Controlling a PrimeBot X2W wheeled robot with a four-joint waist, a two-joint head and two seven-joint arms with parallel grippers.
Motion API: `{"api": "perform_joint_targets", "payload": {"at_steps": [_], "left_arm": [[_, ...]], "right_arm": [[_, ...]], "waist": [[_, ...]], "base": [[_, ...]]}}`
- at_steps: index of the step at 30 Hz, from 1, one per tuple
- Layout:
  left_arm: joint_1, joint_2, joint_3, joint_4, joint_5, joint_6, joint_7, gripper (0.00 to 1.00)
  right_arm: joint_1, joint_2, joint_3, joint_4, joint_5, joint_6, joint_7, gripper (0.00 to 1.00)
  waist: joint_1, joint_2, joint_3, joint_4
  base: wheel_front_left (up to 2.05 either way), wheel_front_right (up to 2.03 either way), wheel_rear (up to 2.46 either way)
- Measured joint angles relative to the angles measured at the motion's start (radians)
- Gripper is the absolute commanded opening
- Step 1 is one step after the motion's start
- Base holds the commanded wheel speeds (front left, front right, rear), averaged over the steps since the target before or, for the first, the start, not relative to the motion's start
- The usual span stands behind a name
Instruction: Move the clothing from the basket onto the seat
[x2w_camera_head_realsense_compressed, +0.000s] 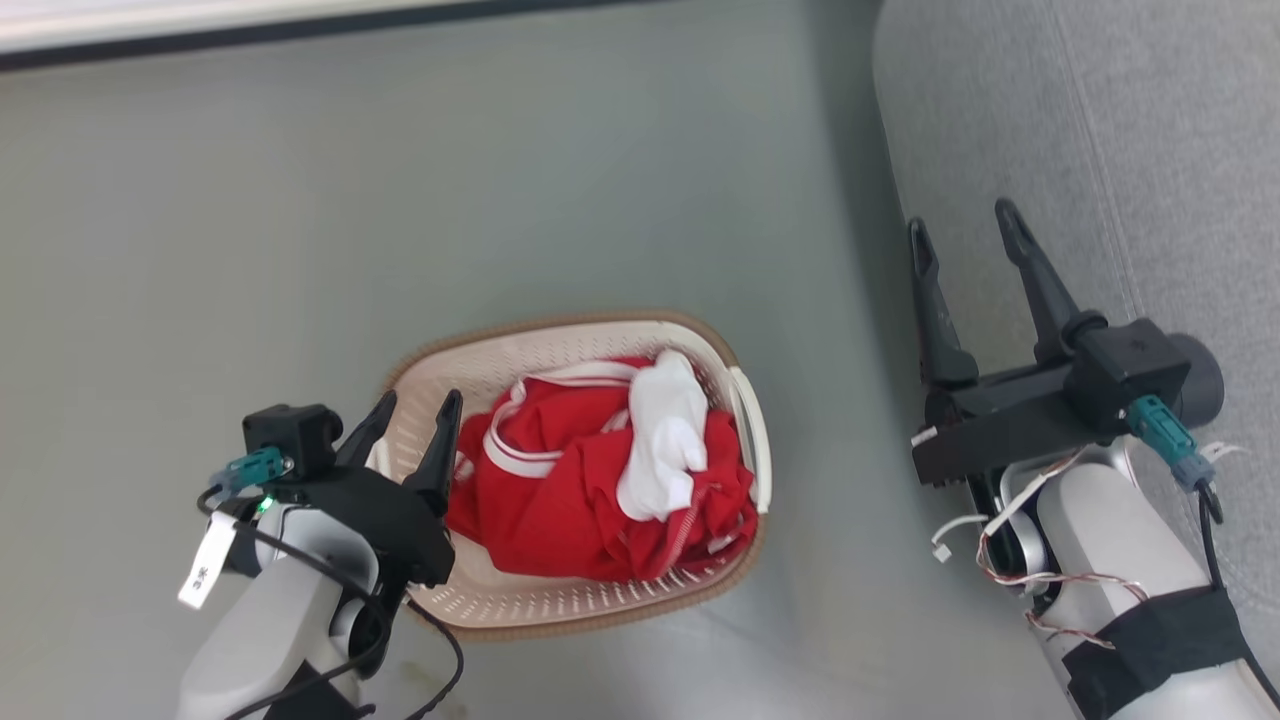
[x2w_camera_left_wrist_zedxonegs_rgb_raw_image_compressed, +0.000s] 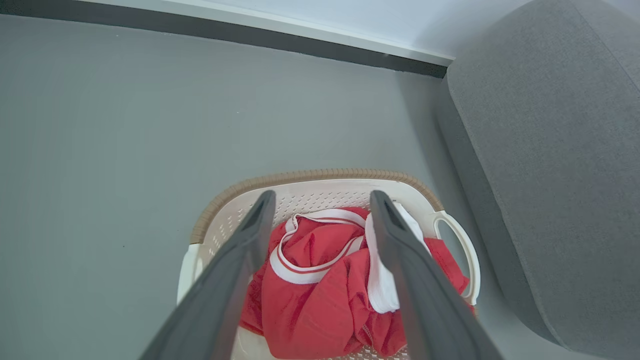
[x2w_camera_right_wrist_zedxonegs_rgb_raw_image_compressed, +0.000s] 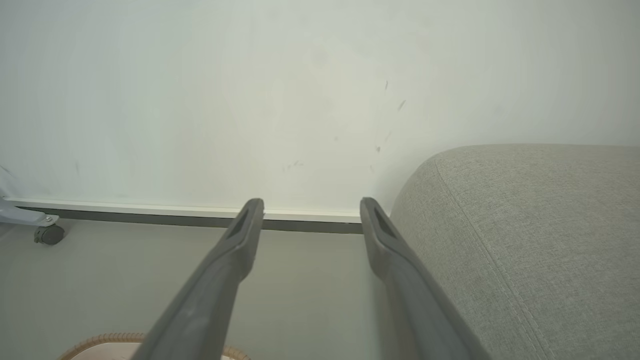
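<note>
Left gripper (x2w_camera_head_realsense_compressed: 418, 404) spread wide, nothing between the fingers, poised over the left side of the basket (x2w_camera_head_realsense_compressed: 560, 325) — clothing (x2w_camera_head_realsense_compressed: 580, 480) heaped inside, red with a white piece on top. Right gripper (x2w_camera_head_realsense_compressed: 960, 220) likewise parted and empty, above the edge of the seat (x2w_camera_head_realsense_compressed: 1100, 120) — near the basket, on the grey floor (x2w_camera_head_realsense_compressed: 400, 200).

The basket (x2w_camera_head_realsense_compressed: 590, 590) was smooth cream plastic, faintly shiny and pierced with rows of small holes, and its brown rim (x2w_camera_head_realsense_compressed: 560, 325) was moulded in a ribbed, rope-like texture. The clothing (x2w_camera_head_realsense_compressed: 570, 500) was thin, soft red cloth, creased, with white ribbed banding. The white cloth piece (x2w_camera_head_realsense_compressed: 665, 440) looked thicker and matt. The seat (x2w_camera_head_realsense_compressed: 1100, 150) was coarse grey woven fabric, matt, with a stitched seam. The floor (x2w_camera_head_realsense_compressed: 400, 200) was smooth and dull grey. The left gripper (x2w_camera_head_realsense_compressed: 418, 400) and right gripper (x2w_camera_head_realsense_compressed: 960, 216) had matt dark plastic fingers, and the right forearm (x2w_camera_head_realsense_compressed: 1110, 540) wore a smooth, pale, softly glossy shell.
</note>
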Motion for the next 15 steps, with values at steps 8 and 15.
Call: {"api": "perform_joint_targets", "payload": {"at_steps": [8, 15], "left_arm": [[0.050, 0.039, 0.012, -0.058, 0.018, 0.032, -0.035, 1.00], [0.109, 0.086, 0.057, -0.148, 0.039, 0.081, -0.041, 1.00]], "right_arm": [[0.047, -0.012, -0.009, 0.023, 0.019, 0.009, 0.000, 1.00], [0.095, -0.027, -0.027, 0.045, 0.038, 0.010, 0.000, 1.00]], "waist": [[-0.0001, 0.0000, -0.085, 0.043], [0.0001, 0.0000, -0.153, 0.072]], "base": [[0.00, 0.00, 0.00], [0.00, 0.00, 0.00]]}}
